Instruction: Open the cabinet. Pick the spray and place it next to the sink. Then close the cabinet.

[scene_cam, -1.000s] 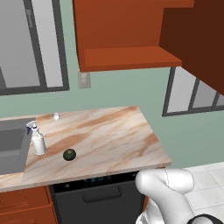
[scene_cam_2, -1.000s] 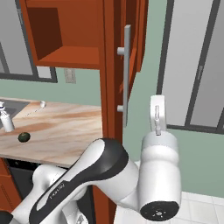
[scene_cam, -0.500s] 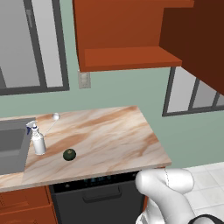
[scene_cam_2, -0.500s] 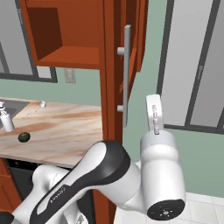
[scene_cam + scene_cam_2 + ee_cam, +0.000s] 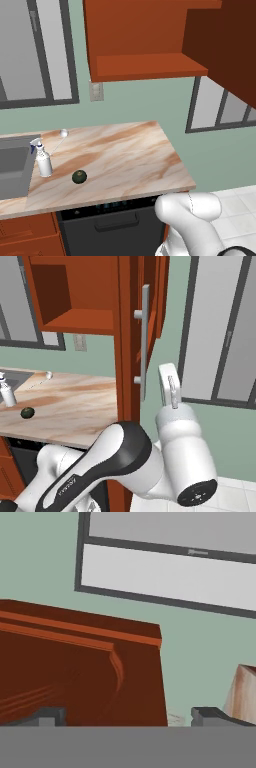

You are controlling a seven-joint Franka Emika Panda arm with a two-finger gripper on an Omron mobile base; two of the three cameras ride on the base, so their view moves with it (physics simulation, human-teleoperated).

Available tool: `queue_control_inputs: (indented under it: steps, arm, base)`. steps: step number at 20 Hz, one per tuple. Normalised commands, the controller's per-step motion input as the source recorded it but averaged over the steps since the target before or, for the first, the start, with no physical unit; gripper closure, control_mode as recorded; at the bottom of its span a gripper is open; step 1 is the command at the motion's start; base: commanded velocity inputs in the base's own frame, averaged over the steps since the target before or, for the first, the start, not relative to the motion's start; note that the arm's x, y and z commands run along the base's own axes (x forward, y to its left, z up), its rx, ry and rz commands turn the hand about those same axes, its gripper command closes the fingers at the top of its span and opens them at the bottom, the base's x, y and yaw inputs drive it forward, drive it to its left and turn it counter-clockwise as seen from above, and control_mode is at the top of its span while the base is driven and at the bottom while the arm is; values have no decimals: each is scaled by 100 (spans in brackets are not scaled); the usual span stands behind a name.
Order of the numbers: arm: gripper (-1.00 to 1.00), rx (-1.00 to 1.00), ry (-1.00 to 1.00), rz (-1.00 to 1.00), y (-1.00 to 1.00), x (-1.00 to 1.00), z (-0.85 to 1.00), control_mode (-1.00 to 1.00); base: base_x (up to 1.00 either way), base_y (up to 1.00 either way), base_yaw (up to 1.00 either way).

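Note:
The cabinet [image 5: 145, 35] stands open, its shelf bare. Its door [image 5: 150, 301] is swung out and seen edge-on, with the grey bar handle [image 5: 145, 341] facing right. My gripper [image 5: 130, 716] is open, its fingertips [image 5: 50, 715] wide apart, and the door's arched groove [image 5: 117, 667] lies just beyond them. In the right base view my hand [image 5: 169, 383] points up, just right of the handle and below its middle. The spray [image 5: 44, 161] stands upright on the counter, right beside the sink [image 5: 12, 172]; it also shows as the spray [image 5: 6, 392] at the far left.
A small dark green ball [image 5: 79, 176] lies on the marble counter [image 5: 125, 160] right of the spray. A dark dishwasher front [image 5: 110, 225] sits under the counter. Windows [image 5: 225, 331] line the green wall behind the door.
My hand has crept a little to the left, closer to the door's handle. The door, the spray and the ball have not moved.

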Motion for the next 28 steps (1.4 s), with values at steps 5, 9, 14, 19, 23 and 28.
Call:
queue_control_inputs:
  steps: [5, 9, 14, 19, 23, 28]
  arm:
    - [-100, 0, 0, 11, 24, -7, 0, -100]
    - [-100, 0, 0, 9, 23, -8, 4, -100]
    - [-100, -2, 0, 7, 23, -9, 9, -100]
    - [-100, -6, 0, 5, 23, -13, 11, -100]
    - [-100, -9, 0, 2, 29, -17, 8, -100]
    - [-100, -11, 0, 0, 45, -21, 1, -100]
  base:
    - [0, 0, 0]
    - [0, 0, 0]
    - [0, 0, 0]
    - [0, 0, 0]
    - [0, 0, 0]
    - [0, 0, 0]
